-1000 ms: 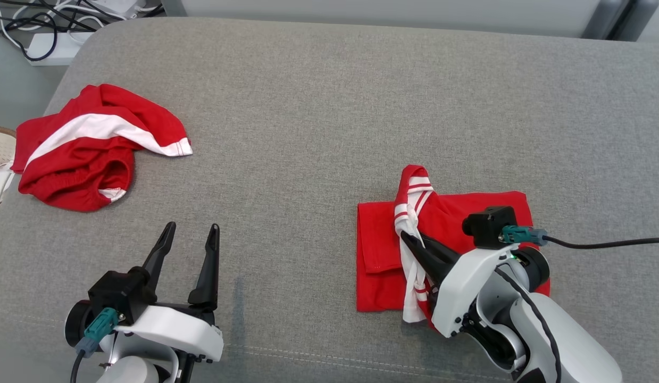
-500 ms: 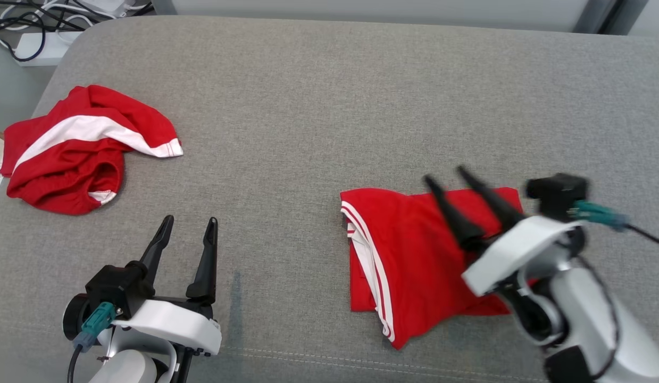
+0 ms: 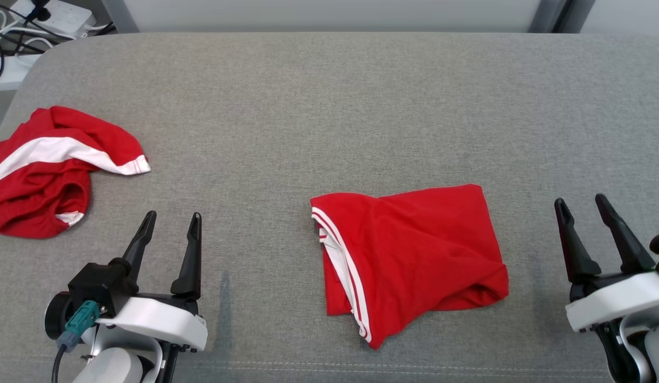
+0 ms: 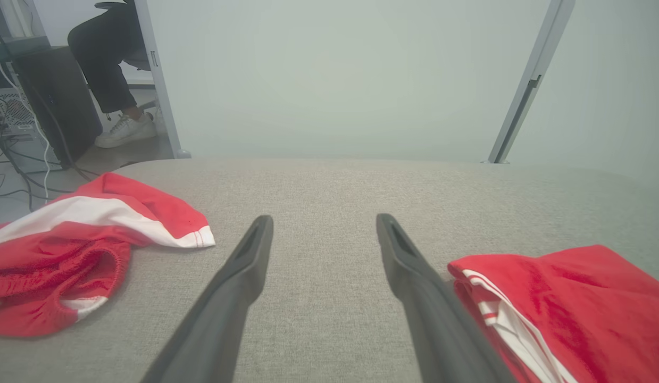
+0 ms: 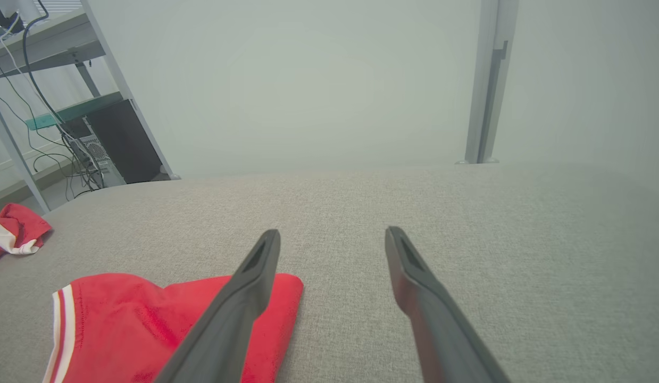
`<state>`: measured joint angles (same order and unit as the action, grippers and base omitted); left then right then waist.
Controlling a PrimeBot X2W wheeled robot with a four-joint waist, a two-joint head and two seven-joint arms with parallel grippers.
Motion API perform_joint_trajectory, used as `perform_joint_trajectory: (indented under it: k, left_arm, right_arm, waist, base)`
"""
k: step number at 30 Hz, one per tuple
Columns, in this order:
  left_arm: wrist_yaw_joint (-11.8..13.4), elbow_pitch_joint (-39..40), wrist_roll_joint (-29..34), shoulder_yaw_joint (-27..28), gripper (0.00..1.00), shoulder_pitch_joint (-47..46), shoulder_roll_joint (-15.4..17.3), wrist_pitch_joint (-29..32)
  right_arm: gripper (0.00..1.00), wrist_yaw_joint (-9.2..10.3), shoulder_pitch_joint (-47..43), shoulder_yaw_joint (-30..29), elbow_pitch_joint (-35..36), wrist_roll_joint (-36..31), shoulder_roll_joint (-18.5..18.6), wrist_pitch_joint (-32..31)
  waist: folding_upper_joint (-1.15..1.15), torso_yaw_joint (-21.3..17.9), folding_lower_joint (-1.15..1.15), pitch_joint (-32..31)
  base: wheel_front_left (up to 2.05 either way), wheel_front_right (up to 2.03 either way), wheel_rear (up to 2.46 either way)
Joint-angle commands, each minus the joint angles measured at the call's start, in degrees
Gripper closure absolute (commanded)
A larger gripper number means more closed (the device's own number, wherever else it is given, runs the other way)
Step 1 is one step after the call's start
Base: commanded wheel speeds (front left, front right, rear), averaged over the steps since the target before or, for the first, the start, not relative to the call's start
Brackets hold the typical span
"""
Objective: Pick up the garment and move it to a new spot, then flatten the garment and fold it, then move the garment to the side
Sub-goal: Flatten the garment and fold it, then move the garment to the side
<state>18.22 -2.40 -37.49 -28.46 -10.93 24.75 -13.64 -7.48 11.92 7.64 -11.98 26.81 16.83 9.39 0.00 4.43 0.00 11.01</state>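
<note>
Red garment (image 3: 409, 260), folded, white-striped edge, flat on grey cushion (image 3: 308, 106). Garments: two; second garment (image 3: 47, 170) crumpled. Left gripper (image 3: 173, 215), right gripper (image 3: 580, 200): fingers spread, empty.

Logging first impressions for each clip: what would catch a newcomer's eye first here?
A folded red garment with white stripes lies mid-cushion between the left gripper and right gripper, both open and empty. Crumpled red-and-white shorts sit at the left edge of the grey cushion.

Matt red cloth garment (image 3: 414, 250) on rough gry woven-fabric cushion (image 3: 308, 106).
</note>
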Motion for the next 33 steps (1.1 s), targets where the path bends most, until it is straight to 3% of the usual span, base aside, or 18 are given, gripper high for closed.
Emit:
perform_joint_trajectory:
  k: [1, 8, 17, 27, 32, 33]
  left_arm:
    - [0.64, 1.66, 0.14, 2.69, 0.0, -1.17, 2.06, -0.13]
    - [1.93, 3.14, 0.01, 3.57, 0.0, -0.14, 3.31, 0.4]
    - [3.05, 4.64, 0.16, 4.11, 0.0, -0.09, 4.35, 1.02]
    - [2.75, 4.57, 0.26, 2.96, 0.0, -1.07, 3.37, 1.17]
    - [2.55, 4.14, 0.0, 2.91, 0.0, -1.14, 2.72, 0.79]
    - [2.54, 4.05, -0.05, 2.95, 0.0, -1.16, 2.61, 0.71]
  right_arm:
    - [0.0, -0.01, -1.13, 0.19, 0.81, -0.66, 0.71, 1.63]
    - [0.0, -0.01, -3.24, 1.1, -1.19, -0.69, -0.33, 3.96]
    - [0.0, -0.01, 0.84, 6.39, -5.9, 4.45, 0.52, 3.63]
    - [0.0, -0.01, 8.78, 16.39, -14.92, 13.62, 2.92, -2.43]
    - [0.0, -0.01, 11.75, 22.52, -18.34, 19.68, 4.22, -8.64]
    - [0.49, -0.01, 12.34, 23.67, -18.39, 20.71, 4.67, -9.45]
  waist:
    - [0.0, -0.58, 0.0, -0.18]
    - [0.0, -2.59, 0.0, -0.34]
    - [0.0, -2.64, 0.0, 0.37]
    - [0.0, 0.63, 0.0, 1.94]
    - [0.0, 2.21, 0.0, 2.73]
    - [0.0, 2.37, 0.0, 2.91]
  base:
    - [0.0, 0.0, 0.0]
    - [0.0, 0.0, 0.0]
    - [0.0, 0.0, 0.0]
    - [0.0, 0.0, 0.0]
    - [0.0, 0.0, 0.0]
    - [0.0, 0.0, 0.0]
